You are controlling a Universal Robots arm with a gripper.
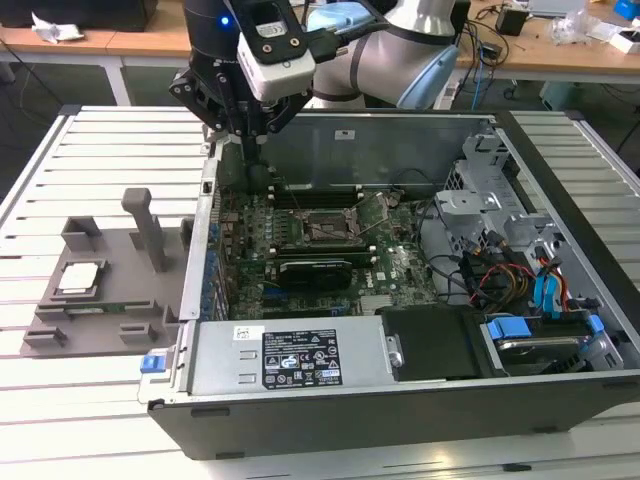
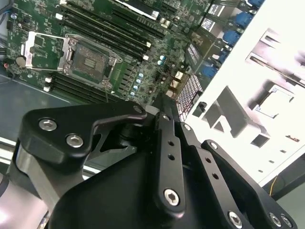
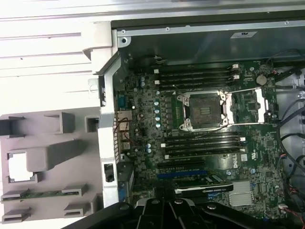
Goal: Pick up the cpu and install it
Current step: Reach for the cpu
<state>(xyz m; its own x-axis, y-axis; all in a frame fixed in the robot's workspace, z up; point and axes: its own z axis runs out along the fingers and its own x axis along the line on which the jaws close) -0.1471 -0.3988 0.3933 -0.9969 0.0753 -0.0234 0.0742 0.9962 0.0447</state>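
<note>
**Exterior view.** An open computer case lies on a white slatted table. A grey tray with upright posts sits on the table against the case's side wall, at the exterior view's left. The cpu is a small square chip with a pale top. It lies flat in a recess near the tray's edge farthest from the case. The gripper hangs over the case's far corner on the tray's side, pointing down. Its jaws are drawn together and hold nothing. The cpu is well apart from it, outside the case wall. The socket sits mid-motherboard.

**Second wrist view.** The black fingers converge to a closed, empty tip above the case's side wall. The cpu rests in the washed-out tray beyond that wall; the socket is on the other side of it.

**First wrist view.** The gripper is above the motherboard's edge. The cpu is a bright square in the tray, with the case wall between them. The socket lies open.
</note>
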